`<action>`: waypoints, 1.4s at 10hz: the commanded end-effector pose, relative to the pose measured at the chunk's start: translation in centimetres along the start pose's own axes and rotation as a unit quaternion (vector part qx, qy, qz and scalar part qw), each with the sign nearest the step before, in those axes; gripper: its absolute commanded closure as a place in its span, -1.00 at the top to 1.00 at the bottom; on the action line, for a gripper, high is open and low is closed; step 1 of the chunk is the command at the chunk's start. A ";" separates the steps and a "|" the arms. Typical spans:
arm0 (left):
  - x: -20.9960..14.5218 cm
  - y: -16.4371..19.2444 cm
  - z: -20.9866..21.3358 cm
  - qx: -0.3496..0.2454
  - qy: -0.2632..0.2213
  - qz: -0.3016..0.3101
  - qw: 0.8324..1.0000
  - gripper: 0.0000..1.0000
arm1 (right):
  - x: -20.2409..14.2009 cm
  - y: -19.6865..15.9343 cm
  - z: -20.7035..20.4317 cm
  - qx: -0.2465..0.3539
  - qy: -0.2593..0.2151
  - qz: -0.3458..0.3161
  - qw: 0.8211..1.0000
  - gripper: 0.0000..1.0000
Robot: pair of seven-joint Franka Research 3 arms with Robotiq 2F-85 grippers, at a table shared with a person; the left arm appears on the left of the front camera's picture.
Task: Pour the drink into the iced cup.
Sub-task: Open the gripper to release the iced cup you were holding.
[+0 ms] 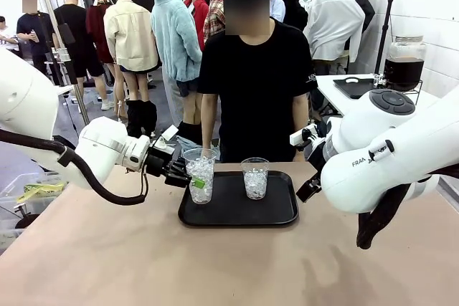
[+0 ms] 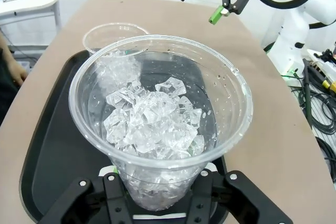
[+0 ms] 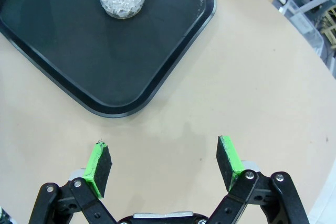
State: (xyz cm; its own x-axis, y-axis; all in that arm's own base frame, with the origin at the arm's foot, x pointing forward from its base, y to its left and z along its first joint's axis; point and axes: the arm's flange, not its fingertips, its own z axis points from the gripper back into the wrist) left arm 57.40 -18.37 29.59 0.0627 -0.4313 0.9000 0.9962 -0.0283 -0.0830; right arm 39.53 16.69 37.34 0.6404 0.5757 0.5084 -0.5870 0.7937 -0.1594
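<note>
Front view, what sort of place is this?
Probably a robot lab or demo floor staged as a drinks counter: a black tray with an iced cup on it, a drink dispenser behind, and a person standing across the table.

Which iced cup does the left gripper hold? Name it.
The taller cup, left on the tray: the left gripper is shut on it. The shorter cup stands free.
</note>
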 end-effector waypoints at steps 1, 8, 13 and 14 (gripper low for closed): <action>1.3 0.9 0.1 0.029 -0.011 -0.021 0.999 -0.01 | 0.0 0.1 0.0 0.000 0.000 0.000 1.000 1.00; 9.3 12.3 2.6 0.157 -0.026 -0.042 0.986 -0.01 | 0.0 0.1 0.0 0.000 0.000 0.000 1.000 1.00; 10.2 13.1 3.5 0.153 -0.050 -0.048 0.986 -0.01 | 0.0 0.1 0.0 0.000 0.000 0.000 1.000 1.00; 10.3 12.9 3.7 0.153 -0.051 -0.053 0.986 -0.01 | 0.0 0.1 0.0 0.000 0.000 0.000 1.000 1.00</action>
State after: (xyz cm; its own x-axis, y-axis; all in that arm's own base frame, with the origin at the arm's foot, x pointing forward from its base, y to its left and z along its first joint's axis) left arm 71.13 -20.19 38.85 -0.0370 -0.3851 0.9221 0.9701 0.2077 0.1256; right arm 39.53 16.68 37.34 0.6405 0.5756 0.5084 -0.5869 0.7938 -0.1594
